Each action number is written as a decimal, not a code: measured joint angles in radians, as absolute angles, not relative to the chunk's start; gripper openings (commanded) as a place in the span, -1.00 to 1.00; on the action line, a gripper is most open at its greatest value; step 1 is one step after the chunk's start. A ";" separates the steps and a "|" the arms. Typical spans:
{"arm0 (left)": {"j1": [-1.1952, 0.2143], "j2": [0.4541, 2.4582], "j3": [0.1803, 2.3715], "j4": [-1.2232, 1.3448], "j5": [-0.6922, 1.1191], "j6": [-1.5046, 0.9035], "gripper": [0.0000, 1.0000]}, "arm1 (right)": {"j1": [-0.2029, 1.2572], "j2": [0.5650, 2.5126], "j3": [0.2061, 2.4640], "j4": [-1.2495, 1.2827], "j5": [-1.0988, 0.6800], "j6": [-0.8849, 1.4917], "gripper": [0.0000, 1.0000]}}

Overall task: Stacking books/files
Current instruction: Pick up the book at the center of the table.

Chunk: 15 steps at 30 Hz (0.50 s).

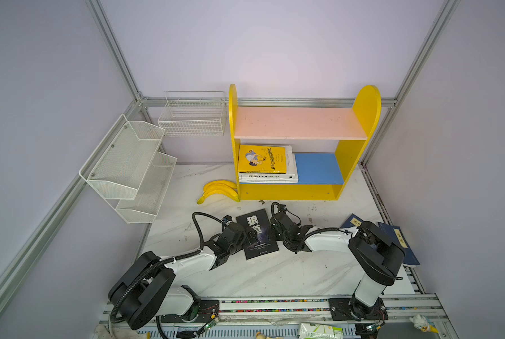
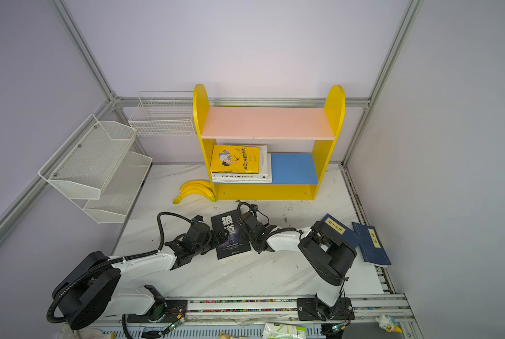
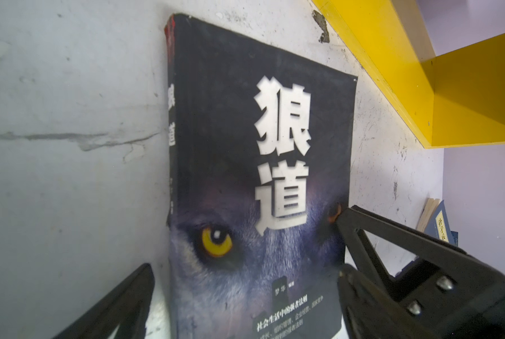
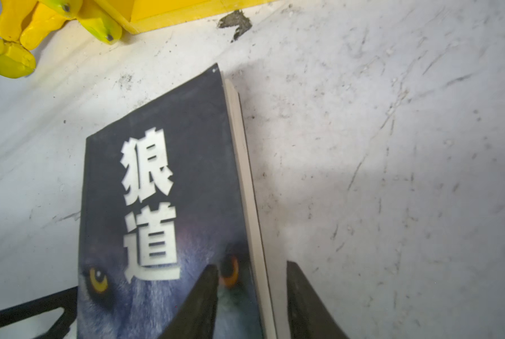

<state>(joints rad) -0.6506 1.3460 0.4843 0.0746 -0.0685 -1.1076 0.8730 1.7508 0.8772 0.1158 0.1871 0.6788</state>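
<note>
In both top views the black wolf-eyed book (image 1: 261, 226) lies flat on the table (image 1: 274, 276), in front of the yellow shelf (image 1: 289, 192). The left claw (image 1: 252, 234) is at its spine side and the right claw (image 1: 272, 233) at its page side. Probably the two come from opposite sides so that the thin book cannot slide away. On the lower board of the shelf the yellow book (image 1: 261, 158) rests on the white book (image 1: 267, 176), smaller on larger, which seems chosen for a stable stack. Two navy books (image 1: 398, 240) lie near the right arm, and bananas (image 1: 217, 190) lie just beside the shelf. In the left wrist view the left claw is spread wide and grasps nothing; one of its fingers (image 3: 133, 293) hangs over bare table beside the spine. In the right wrist view the fingers (image 4: 204, 293) of the right claw stand partly closed astride the page edge, one over the cover and one outside it. They do not pinch the book yet. Likely this edge is chosen because a flat book offers no other place to take.
</note>
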 measured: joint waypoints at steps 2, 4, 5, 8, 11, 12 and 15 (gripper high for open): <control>-0.651 1.359 0.492 0.085 -0.074 -1.108 0.94 | 0.868 1.772 0.882 0.115 0.200 0.685 -0.41; -0.651 1.364 0.492 0.094 -0.075 -1.107 0.94 | 0.867 1.800 0.901 0.134 0.206 0.692 -0.50; -0.651 1.365 0.492 0.098 -0.075 -1.107 0.94 | 0.866 1.808 0.908 0.142 0.206 0.693 -0.54; -0.649 1.386 0.492 0.144 -0.064 -1.108 0.93 | 0.864 1.832 0.915 0.186 0.202 0.702 -0.60; -0.629 1.402 0.463 0.248 -0.036 -1.119 0.92 | 0.859 1.852 0.916 0.229 0.206 0.702 -0.66; -0.619 1.406 0.445 0.293 -0.022 -1.127 0.91 | 0.853 1.861 0.918 0.246 0.206 0.702 -0.68; -0.594 1.406 0.393 0.413 0.011 -1.159 0.89 | 0.842 1.887 0.919 0.305 0.207 0.694 -0.70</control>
<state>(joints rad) -0.5941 1.4059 0.3931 0.4133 0.0113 -1.1587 0.8417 1.8874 0.9188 0.3054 0.2070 0.6945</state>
